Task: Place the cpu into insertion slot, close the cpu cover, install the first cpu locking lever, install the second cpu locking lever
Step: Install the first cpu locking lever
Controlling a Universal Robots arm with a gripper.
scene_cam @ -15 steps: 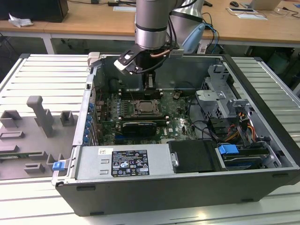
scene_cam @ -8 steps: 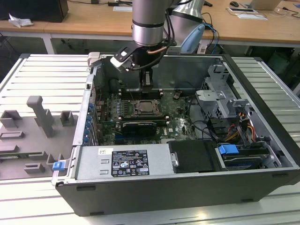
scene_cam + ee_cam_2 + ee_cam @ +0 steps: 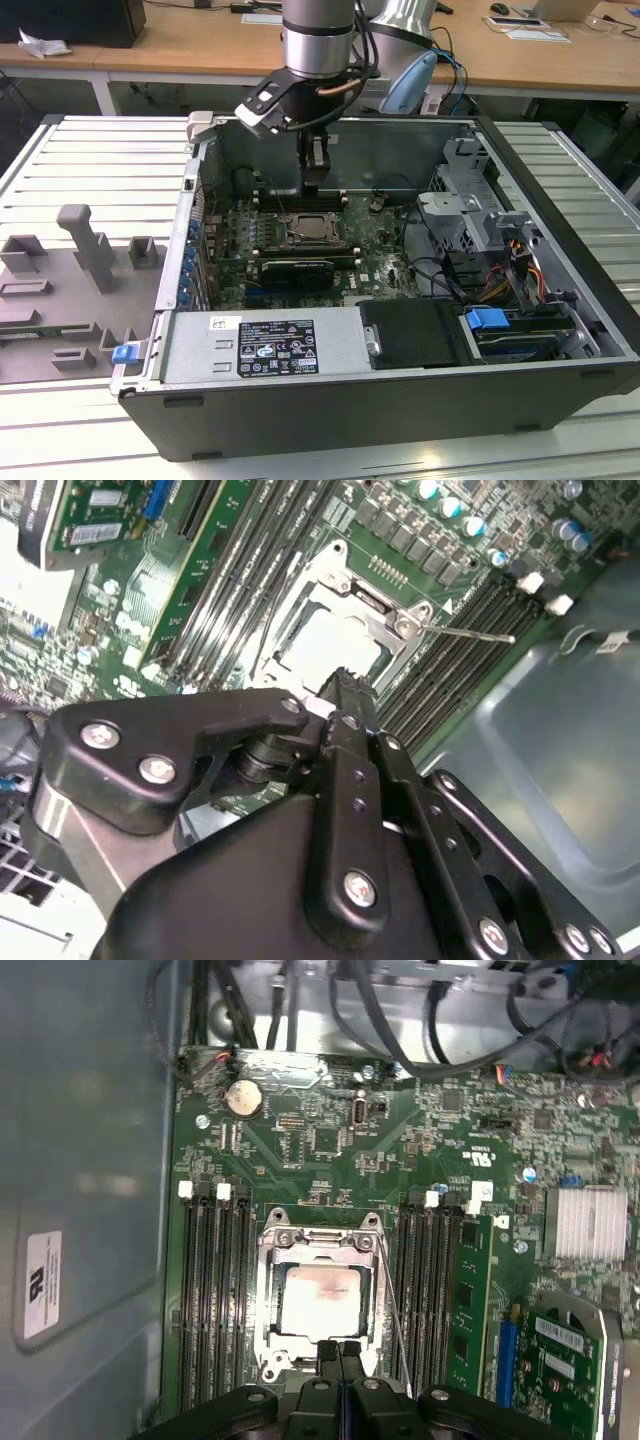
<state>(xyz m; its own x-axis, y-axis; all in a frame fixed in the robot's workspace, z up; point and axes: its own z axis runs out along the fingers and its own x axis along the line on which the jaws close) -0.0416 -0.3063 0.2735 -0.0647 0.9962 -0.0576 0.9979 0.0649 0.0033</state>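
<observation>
While the arm hangs down into the open computer case (image 3: 400,400), its gripper (image 3: 313,186) sits just above the near edge of the insertion slot (image 3: 288,232) on the green board (image 3: 330,1150). The two fingers are pressed together with nothing between them; in both wrist views their tips meet in one dark point over the socket's rim.

The cpu (image 3: 320,1298) already lies flat in the slot, its pale top showing through the window of the cpu cover (image 3: 318,1248). The cover looks folded down over it, so I take the first two steps as done.

A thin metal lever (image 3: 470,633) slants away from one side of the socket, out over the neighbouring memory slots (image 3: 435,1300). To me it looks unlatched, so the lever work seems to be the step in hand. Whether the other lever is hooked I cannot tell.

As I judge it, that step calls for catching the slim rod with the closed tips, pressing it down and sideways under its hook, and keeping off the chip and the slots beside it.
</observation>
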